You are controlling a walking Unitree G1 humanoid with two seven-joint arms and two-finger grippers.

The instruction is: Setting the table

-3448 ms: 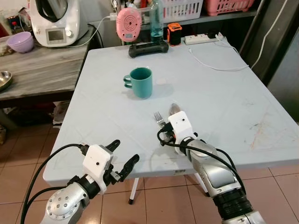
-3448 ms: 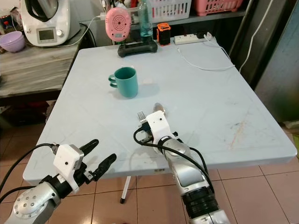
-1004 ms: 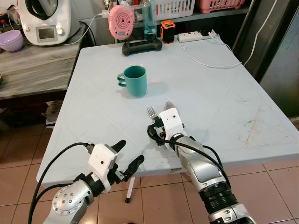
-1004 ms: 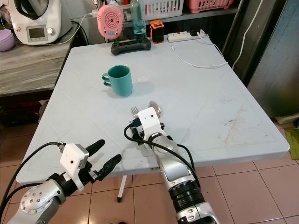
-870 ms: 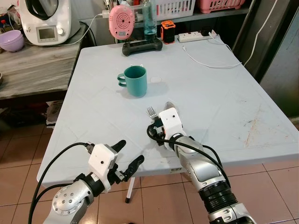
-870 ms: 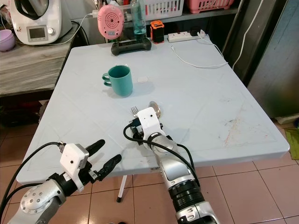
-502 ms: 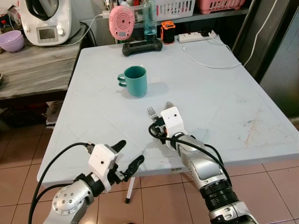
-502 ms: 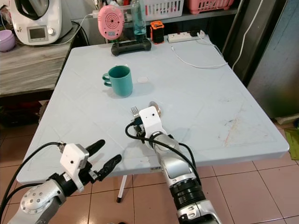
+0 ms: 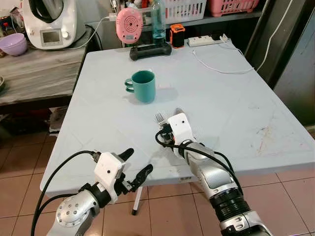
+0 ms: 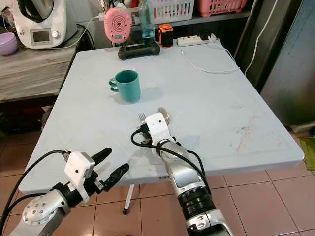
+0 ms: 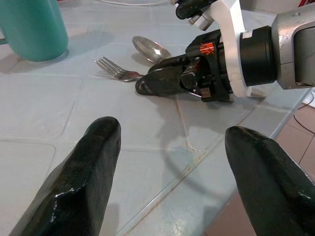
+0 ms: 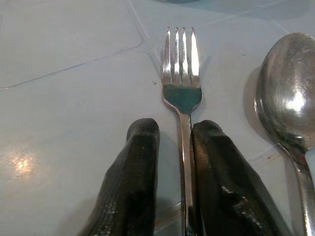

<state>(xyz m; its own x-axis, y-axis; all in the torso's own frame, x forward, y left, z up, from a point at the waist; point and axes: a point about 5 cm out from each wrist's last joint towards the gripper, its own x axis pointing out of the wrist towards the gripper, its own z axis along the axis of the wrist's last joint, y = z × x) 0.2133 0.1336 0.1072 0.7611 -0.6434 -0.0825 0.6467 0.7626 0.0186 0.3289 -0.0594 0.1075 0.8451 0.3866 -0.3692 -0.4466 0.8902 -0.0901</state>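
- My left gripper (image 9: 132,169) hangs off the near edge of the table (image 9: 236,98), close to its near left corner. Its two black fingers are spread wide apart and hold nothing. They look smooth and shiny, like hard rubber.
- The green mug (image 9: 144,86) stands upright in the middle of the table, toward the far edge. It is round, with a handle on its left side, and looks smooth.
- The fork (image 12: 182,78) lies flat near the near edge, about halfway along it. It is thin, shiny metal with four points that aim at the mug.
- My right gripper (image 12: 174,142) is low on the table with its fingers on either side of the fork's thin handle, not closed on it. I think I am setting the fork in its place.
- The spoon (image 12: 290,98) lies just beside the fork, on its right. It does not touch the fork where I can see. Its bowl is round and shiny, with dull spots.
- Next, I think I must open my fingers gently and lift straight up, so the slippery fork does not slide or bump the spoon.
- The table top is pale and hard, with faint lines and a few brown marks near its right edge.
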